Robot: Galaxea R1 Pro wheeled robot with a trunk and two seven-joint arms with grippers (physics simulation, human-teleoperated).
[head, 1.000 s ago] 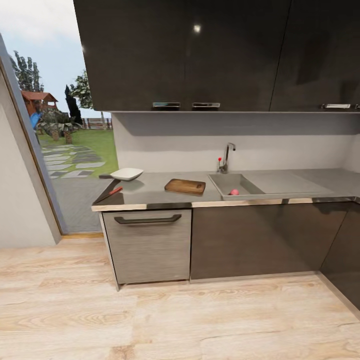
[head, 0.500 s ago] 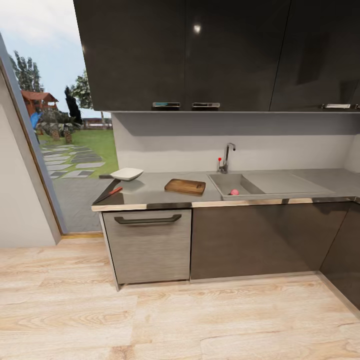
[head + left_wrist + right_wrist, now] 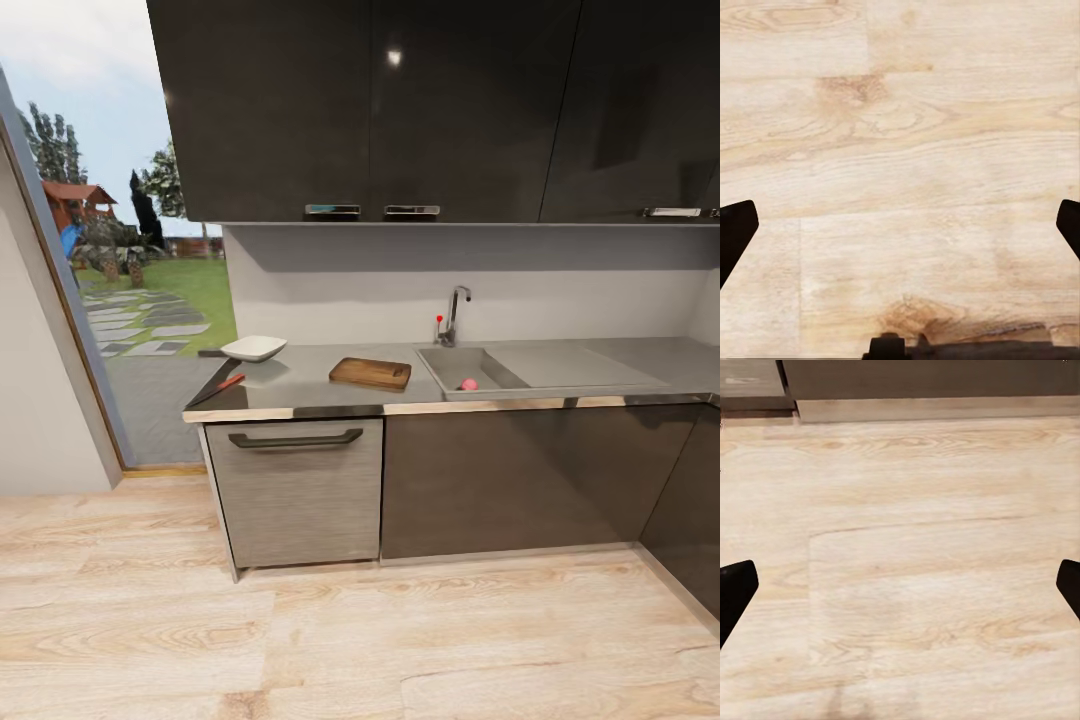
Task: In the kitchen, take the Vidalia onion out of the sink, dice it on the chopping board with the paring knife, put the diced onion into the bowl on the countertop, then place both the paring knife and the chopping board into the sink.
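From the head view I look at the kitchen from a few steps back. A pinkish Vidalia onion (image 3: 468,384) lies in the steel sink (image 3: 478,372) under the chrome tap. To its left the brown chopping board (image 3: 370,373) rests flat on the grey countertop (image 3: 300,385). Farther left stands the white bowl (image 3: 253,348), and the paring knife (image 3: 218,389) with its red handle lies near the counter's left front corner. My left gripper (image 3: 900,225) is open over bare floor planks. My right gripper (image 3: 900,585) is open too, above floor close to the cabinet plinth.
Glossy black upper cabinets (image 3: 400,110) hang over the worktop. Below are a grey drawer front (image 3: 296,490) with a dark handle and dark lower doors. A glass opening (image 3: 120,270) to a garden is at the left. Pale wood floor (image 3: 330,640) lies between me and the counter.
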